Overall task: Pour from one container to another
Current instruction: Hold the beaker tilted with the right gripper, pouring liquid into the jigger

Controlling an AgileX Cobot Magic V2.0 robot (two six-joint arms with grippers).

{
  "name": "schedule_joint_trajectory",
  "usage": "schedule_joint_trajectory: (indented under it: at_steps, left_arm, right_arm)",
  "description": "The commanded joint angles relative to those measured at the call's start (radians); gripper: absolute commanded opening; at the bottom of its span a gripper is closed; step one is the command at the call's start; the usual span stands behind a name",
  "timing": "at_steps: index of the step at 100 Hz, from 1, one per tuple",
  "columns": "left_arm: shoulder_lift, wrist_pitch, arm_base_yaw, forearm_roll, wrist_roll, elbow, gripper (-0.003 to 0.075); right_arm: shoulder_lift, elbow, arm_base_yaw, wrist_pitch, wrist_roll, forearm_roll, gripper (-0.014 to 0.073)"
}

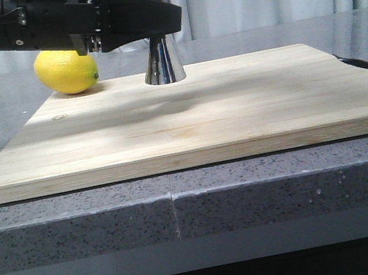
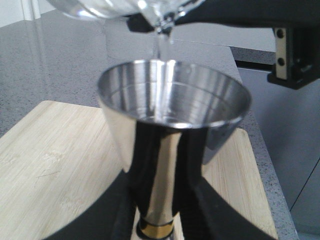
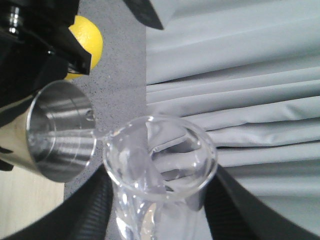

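The steel jigger [image 1: 163,67] is held upright just above the wooden cutting board [image 1: 188,122], with only its lower cone showing below the left arm. My left gripper [image 2: 162,192] is shut on the jigger [image 2: 172,100] at its narrow waist, just above the gold band [image 2: 157,229]. The clear glass beaker [image 3: 160,157] is tilted on its side, and my right gripper [image 3: 160,197] is shut on it. Its lip hangs over the jigger's open cup [image 3: 60,132]. A thin clear stream [image 2: 162,45] falls from the beaker [image 2: 125,7] into the cup.
A yellow lemon [image 1: 67,71] lies at the board's far left corner, just behind the left arm. A black object [image 1: 362,64] peeks out past the board's right edge. The grey stone counter [image 1: 249,190] carries the board, and a grey curtain [image 3: 240,75] hangs behind.
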Motion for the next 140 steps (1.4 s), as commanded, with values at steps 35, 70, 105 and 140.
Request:
schedule_joint_trajectory:
  at_steps: [35, 70, 105, 140]
  left_arm:
    - [-0.052, 0.091, -0.01, -0.069, -0.007, -0.028, 0.0166]
    - [-0.052, 0.091, -0.01, -0.069, -0.007, -0.028, 0.0166]
    - [-0.052, 0.091, -0.01, -0.069, -0.007, -0.028, 0.0166]
    - [-0.052, 0.091, -0.01, -0.069, -0.007, -0.028, 0.0166]
  right_arm:
    - [-0.039, -0.038, -0.001, -0.018, -0.007, -0.054, 0.0258]
    - [-0.039, -0.038, -0.001, -0.018, -0.007, -0.077, 0.0258]
    - [-0.039, -0.038, -0.001, -0.018, -0.007, -0.106, 0.0258]
    - [-0.039, -0.038, -0.001, -0.018, -0.007, -0.136, 0.0258]
